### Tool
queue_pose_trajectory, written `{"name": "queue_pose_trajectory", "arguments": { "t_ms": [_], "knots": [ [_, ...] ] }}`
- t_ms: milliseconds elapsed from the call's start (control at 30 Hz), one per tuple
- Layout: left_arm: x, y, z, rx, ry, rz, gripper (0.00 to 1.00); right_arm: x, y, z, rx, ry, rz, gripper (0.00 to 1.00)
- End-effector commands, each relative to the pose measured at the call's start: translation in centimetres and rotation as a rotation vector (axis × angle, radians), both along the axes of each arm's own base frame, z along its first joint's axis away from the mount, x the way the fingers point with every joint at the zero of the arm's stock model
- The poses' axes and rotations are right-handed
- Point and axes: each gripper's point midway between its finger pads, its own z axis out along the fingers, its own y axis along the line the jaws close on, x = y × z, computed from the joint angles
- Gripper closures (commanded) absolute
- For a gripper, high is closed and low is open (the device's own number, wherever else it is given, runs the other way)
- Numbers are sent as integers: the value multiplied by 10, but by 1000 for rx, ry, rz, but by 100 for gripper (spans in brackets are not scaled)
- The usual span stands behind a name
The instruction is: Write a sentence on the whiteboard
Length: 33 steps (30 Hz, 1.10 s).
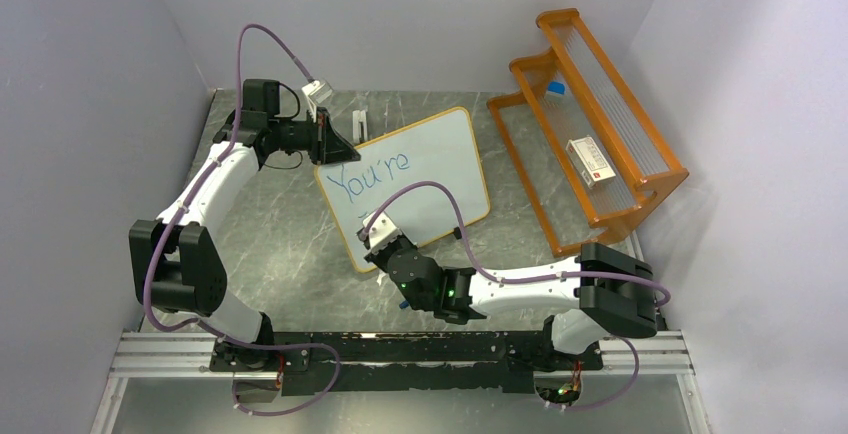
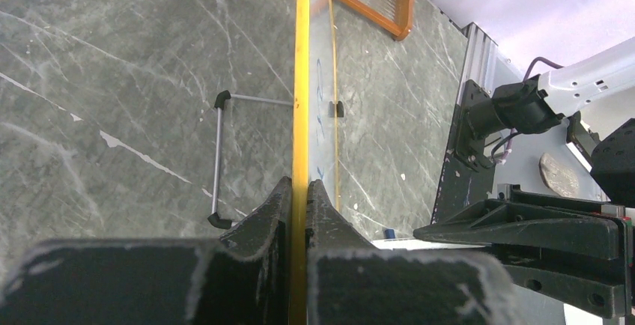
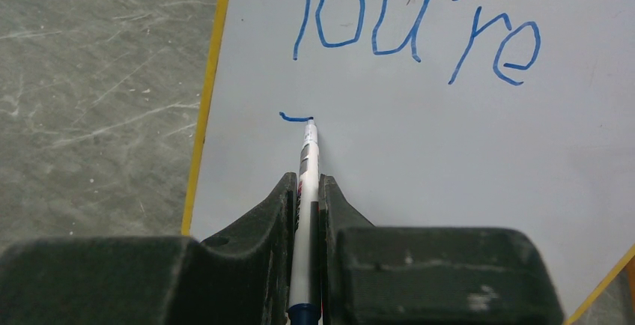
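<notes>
The right claw [image 3: 305, 184] is narrowed onto a slim white marker with a blue tip [image 3: 308, 153]. The marker's long axis runs straight up the wrist frame. Its tip touches the white rectangular whiteboard with rounded corners and a thin tan-orange frame [image 3: 419, 160], at the right end of a short blue stroke [image 3: 294, 118] under the blue word "You're" [image 3: 415, 29].

Bare board lies to the right of the tip, so the next stroke likely runs that way. The right arm is the nearer one.

The left claw [image 2: 299, 184] is pinched on the board's frame edge, at the board's upper left corner in the top view, propping it tilted off the grey marbled table [image 1: 280, 244].

Count: one board, one marker, one written word, one started stroke, and one orange wooden rack [image 1: 640, 194] at the upper right.
</notes>
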Motion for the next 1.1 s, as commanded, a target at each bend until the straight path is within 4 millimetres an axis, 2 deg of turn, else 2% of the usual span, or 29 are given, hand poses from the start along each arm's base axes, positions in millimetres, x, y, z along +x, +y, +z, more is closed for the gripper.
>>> {"name": "queue_pose_trajectory", "arguments": {
  "t_ms": [0, 500, 733, 1067],
  "knots": [
    [5, 9, 0, 21, -62, 22, 95, 7, -1, 19, 59, -32, -45, 100],
    [5, 9, 1, 21, -63, 26, 95, 3, 20, 27, 74, -44, 35, 100],
    [6, 9, 0, 23, -64, 27, 95, -1, 26, 17, 33, -17, 69, 100],
    [6, 9, 0, 23, -60, 29, 95, -6, 21, 3, -11, 23, 73, 100]
  ]
}}
